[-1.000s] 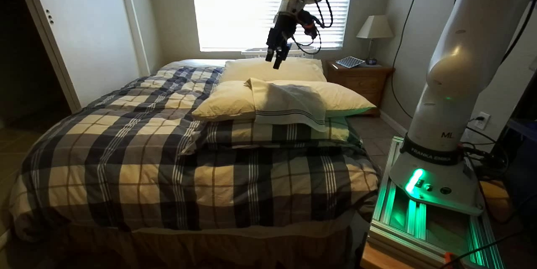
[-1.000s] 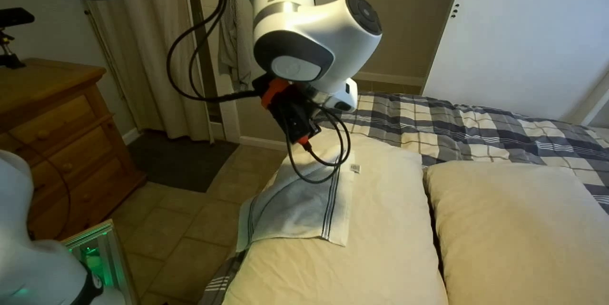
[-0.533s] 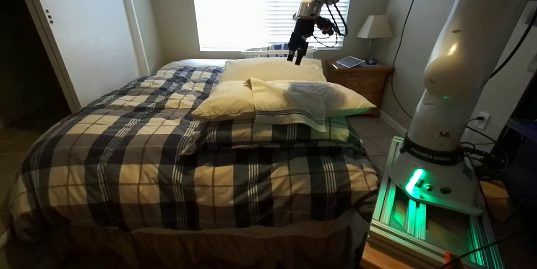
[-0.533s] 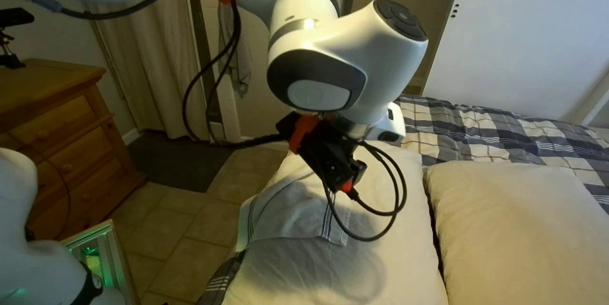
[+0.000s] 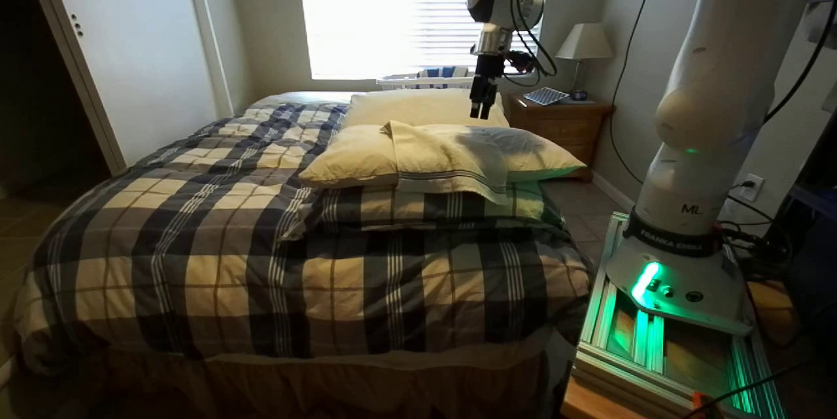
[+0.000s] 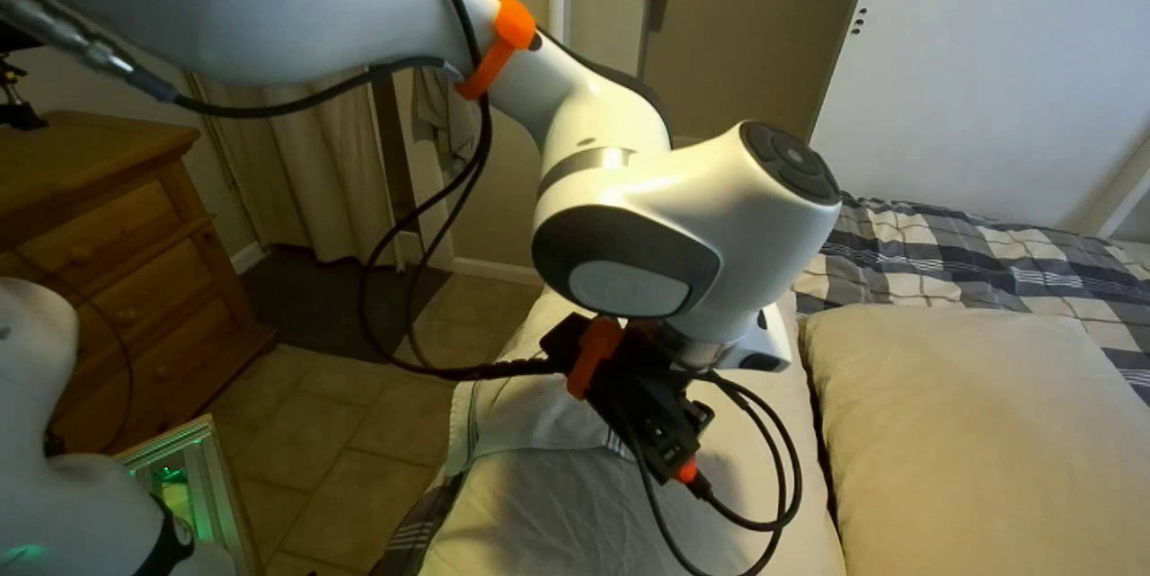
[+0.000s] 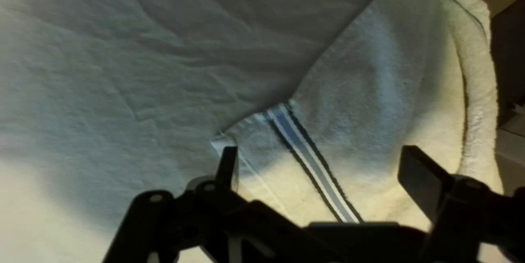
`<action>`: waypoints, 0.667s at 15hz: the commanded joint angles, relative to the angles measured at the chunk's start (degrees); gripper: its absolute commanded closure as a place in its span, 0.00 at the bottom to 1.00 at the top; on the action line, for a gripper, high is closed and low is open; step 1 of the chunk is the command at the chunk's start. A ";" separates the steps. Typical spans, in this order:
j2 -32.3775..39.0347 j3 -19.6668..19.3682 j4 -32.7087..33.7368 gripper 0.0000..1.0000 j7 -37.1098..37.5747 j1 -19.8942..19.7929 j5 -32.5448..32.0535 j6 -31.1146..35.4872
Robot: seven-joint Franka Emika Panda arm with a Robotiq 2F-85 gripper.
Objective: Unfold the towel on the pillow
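The towel [image 5: 451, 157] is a cream cloth with dark and blue stripes. It lies across the pillow [image 5: 356, 161] and hangs over its edge, partly folded over itself. In an exterior view the arm hides much of the towel [image 6: 544, 419] on the pillow [image 6: 782, 459]. My gripper [image 5: 480, 115] points down, just above the towel's far part. In the wrist view my gripper [image 7: 319, 158] is open and empty, its fingers spread above the towel [image 7: 361, 90]. A striped corner lies by the left finger, and the bare pillow [image 7: 115, 90] shows at left.
A second pillow [image 5: 425, 108] lies behind, also in an exterior view [image 6: 979, 432]. The plaid bedspread [image 5: 229, 242] covers the bed. A nightstand [image 5: 562, 128] with a lamp [image 5: 584, 43] and a white basket [image 5: 425, 83] stand beyond. A cable loop [image 6: 791, 468] hangs from the wrist.
My gripper has moved right in an exterior view and then down towards the towel, with the arm turning more upright. The towel and pillows have not moved.
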 commanded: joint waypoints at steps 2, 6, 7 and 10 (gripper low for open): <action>3.44 0.62 -0.31 0.00 -0.80 -1.47 -1.23 4.35; 5.71 1.32 0.20 0.00 -0.13 -2.00 -0.62 4.70; 6.05 1.49 0.28 0.00 -0.08 -2.07 -0.33 4.94; 6.27 1.84 0.52 0.26 -0.41 -2.29 0.21 5.58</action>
